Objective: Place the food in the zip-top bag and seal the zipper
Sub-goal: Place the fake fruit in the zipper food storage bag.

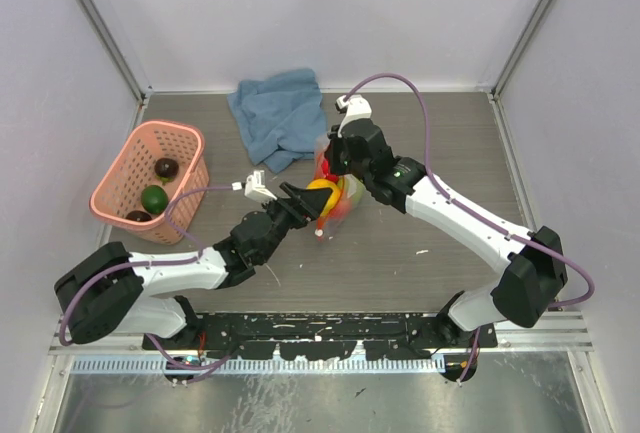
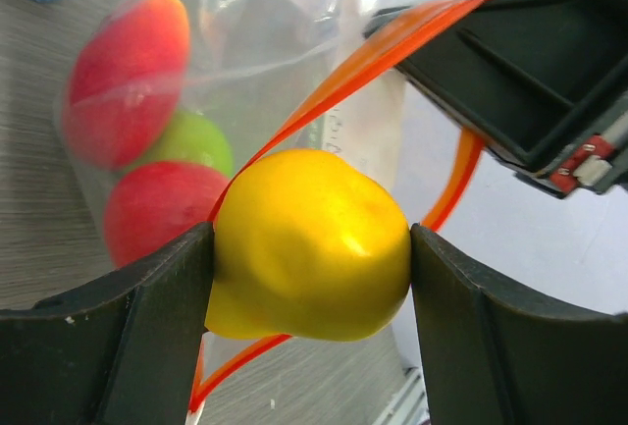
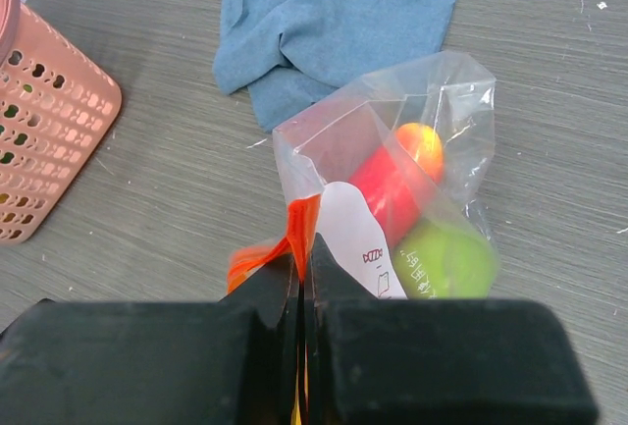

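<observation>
Grey wood-grain table (image 1: pixel 450 153), walled in white, carries everything. A crumpled blue cloth (image 1: pixel 278 113) lies by the far edge, and a pink basket (image 1: pixel 115 168) by the left edge holds a dark brown fruit (image 1: pixel 166 167), a green fruit (image 1: pixel 154 198) and another dark one (image 1: pixel 138 217).

The clear bag (image 3: pixel 392 121) stands near the middle of the table, just in front of the cloth. The right gripper (image 3: pixel 302 278), its jaws closed tight, holds it up by a pinch on the zipper edge. Two red fruits (image 2: pixel 128 81) and a green one (image 2: pixel 191 140) sit inside.

The left gripper (image 2: pixel 311 248), jaws wide, clamps a yellow fruit (image 2: pixel 314 209) at the bag's mouth, touching the orange zipper (image 2: pixel 373 62). Whether it has passed both lips cannot be told.

Risks from here:
- Letting go too soon could drop the glossy fruit outside the bag, because the zipper strip lies against it.
- Pushing harder could drag the thin film out of the single pinch, or fold the mouth shut.
- If the bag tips, the fruit already inside could roll out.
- With three pieces waiting in the basket, a crowded bag may keep the zipper from closing.
</observation>
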